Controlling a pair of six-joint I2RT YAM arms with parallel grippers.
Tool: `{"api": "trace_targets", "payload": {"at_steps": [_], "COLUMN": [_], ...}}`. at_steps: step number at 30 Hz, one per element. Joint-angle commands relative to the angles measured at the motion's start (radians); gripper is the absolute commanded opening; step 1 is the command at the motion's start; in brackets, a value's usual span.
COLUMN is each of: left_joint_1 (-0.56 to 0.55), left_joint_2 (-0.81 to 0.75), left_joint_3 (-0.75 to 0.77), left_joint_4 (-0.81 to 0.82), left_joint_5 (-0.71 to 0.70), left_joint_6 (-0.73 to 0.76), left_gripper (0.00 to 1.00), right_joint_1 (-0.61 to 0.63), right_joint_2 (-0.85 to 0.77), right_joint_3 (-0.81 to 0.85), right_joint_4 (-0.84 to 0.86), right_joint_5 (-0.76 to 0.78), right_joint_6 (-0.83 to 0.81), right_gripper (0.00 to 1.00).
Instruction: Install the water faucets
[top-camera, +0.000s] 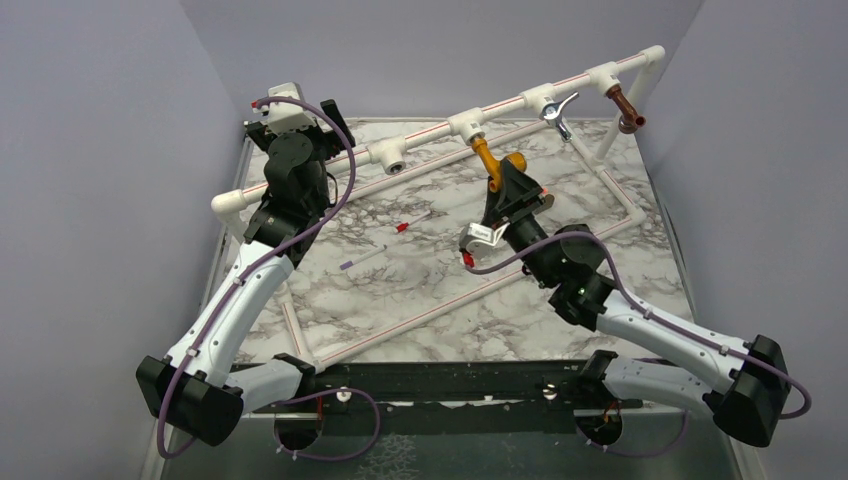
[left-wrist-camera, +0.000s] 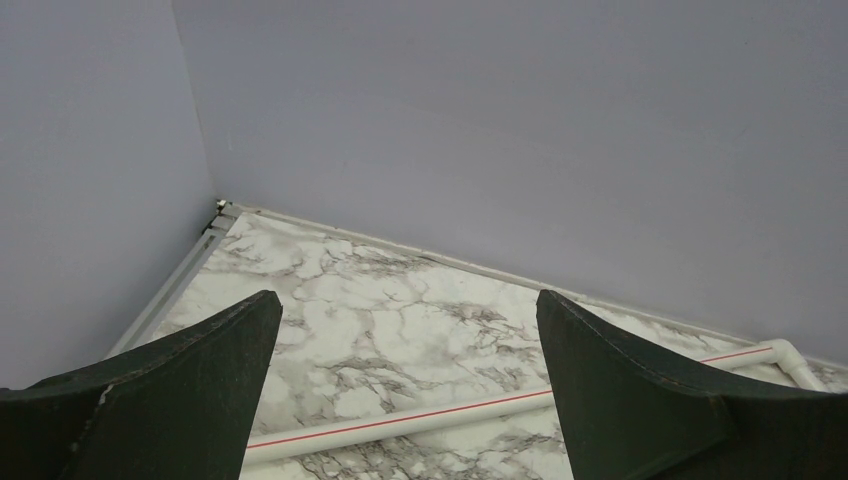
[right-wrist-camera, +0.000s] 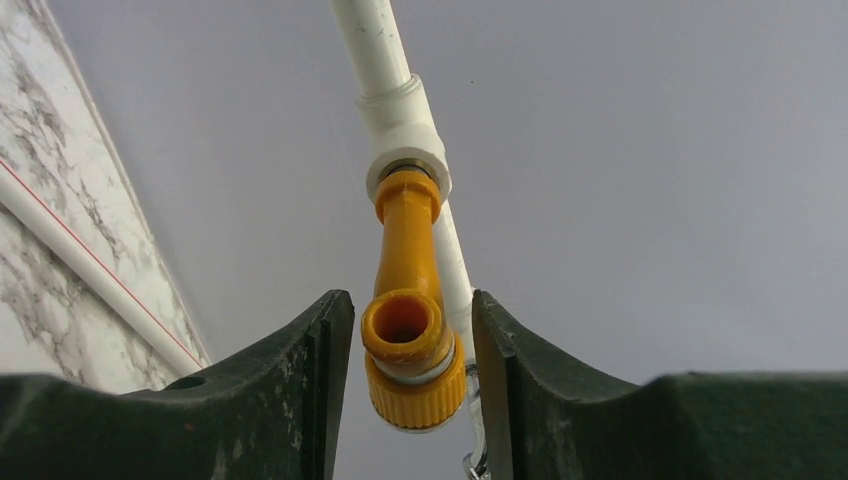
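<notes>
The mustard-yellow faucet (top-camera: 487, 158) hangs from a white tee on the raised pipe rail; in the right wrist view (right-wrist-camera: 408, 330) its spout opening faces the camera. My right gripper (top-camera: 512, 183) (right-wrist-camera: 412, 300) is open, with its jaws on either side of the faucet's ribbed end and small gaps on both sides. The chrome lever-handled faucet (top-camera: 558, 113) and the copper-brown faucet (top-camera: 626, 107) sit in tees further right. The black orange-tipped faucet is out of view. My left gripper (top-camera: 332, 115) (left-wrist-camera: 408, 300) is open and empty, facing the back left corner.
An empty tee (top-camera: 392, 157) sits on the rail left of the yellow faucet. Thin sticks, one red-tipped (top-camera: 412, 223) and one purple-tipped (top-camera: 360, 258), lie on the marble floor. White red-striped pipes (left-wrist-camera: 400, 420) frame the floor. Grey walls close in on three sides.
</notes>
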Motion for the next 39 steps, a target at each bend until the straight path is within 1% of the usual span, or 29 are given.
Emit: {"api": "trace_targets", "payload": {"at_steps": [1, 3, 6, 9, 11, 14, 15, 19, 24, 33, 39], "left_joint_1": [-0.044, -0.045, -0.047, -0.047, -0.047, -0.047, -0.047, -0.047, -0.047, -0.047, -0.047], "left_joint_2": [0.049, 0.047, 0.052, 0.053, 0.053, 0.052, 0.053, 0.054, 0.052, 0.048, 0.049], "left_joint_3": [-0.104, -0.105, -0.105, -0.104, -0.104, -0.104, -0.104, -0.104, -0.104, -0.104, -0.104], "left_joint_4": [-0.356, -0.355, -0.356, -0.356, -0.356, -0.356, -0.356, -0.356, -0.356, -0.356, -0.356], "left_joint_5": [0.089, 0.085, 0.086, 0.086, 0.085, 0.085, 0.085, 0.085, 0.085, 0.085, 0.087], "left_joint_6": [-0.021, -0.021, -0.022, -0.021, -0.02, -0.02, -0.02, -0.02, -0.02, -0.017, -0.017], "left_gripper": [0.99, 0.99, 0.99, 0.99, 0.99, 0.99, 0.99, 0.99, 0.99, 0.99, 0.99], "right_joint_1": [0.001, -0.003, -0.014, -0.024, -0.029, -0.03, -0.03, -0.03, -0.03, -0.03, -0.03], "right_joint_2": [0.021, 0.03, 0.038, 0.043, 0.046, 0.046, 0.046, 0.042, 0.029, 0.011, 0.023], "right_joint_3": [0.042, 0.048, 0.052, 0.057, 0.058, 0.06, 0.06, 0.055, 0.062, 0.067, 0.071], "right_joint_4": [0.078, 0.084, 0.088, 0.087, 0.087, 0.085, 0.084, 0.101, 0.092, 0.151, 0.18], "right_joint_5": [0.034, 0.042, 0.039, 0.035, 0.035, 0.031, 0.031, 0.027, 0.01, 0.033, 0.054], "right_joint_6": [0.018, 0.022, 0.038, 0.059, 0.075, 0.113, 0.131, 0.227, 0.415, 0.77, 0.956], "right_gripper": [0.48, 0.42, 0.36, 0.28, 0.2, 0.03, 0.01, 0.01, 0.01, 0.01, 0.01]}}
